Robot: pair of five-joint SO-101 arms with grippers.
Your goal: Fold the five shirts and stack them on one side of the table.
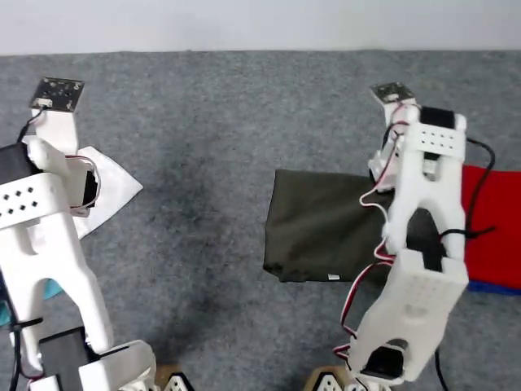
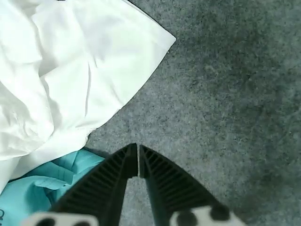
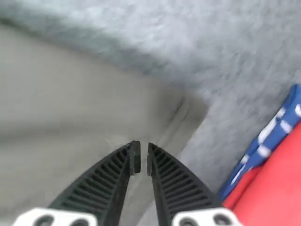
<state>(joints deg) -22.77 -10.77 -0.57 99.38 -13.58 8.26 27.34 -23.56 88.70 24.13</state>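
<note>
Since the olive shirt [image 1: 326, 228] lies folded mid-table near the red shirt [image 1: 492, 236], the right gripper [image 3: 141, 157] just hangs over its corner, jaws pressed together and empty, like the left gripper [image 2: 139, 162] by the rumpled white shirt [image 2: 70, 70].

No lettering can be read anywhere. A small white tag [image 1: 332, 277] sits at the edge of the olive shirt [image 1: 326, 224], too small to make out. White marks on the blue cloth [image 3: 277, 136] are too blurred to read.
</note>
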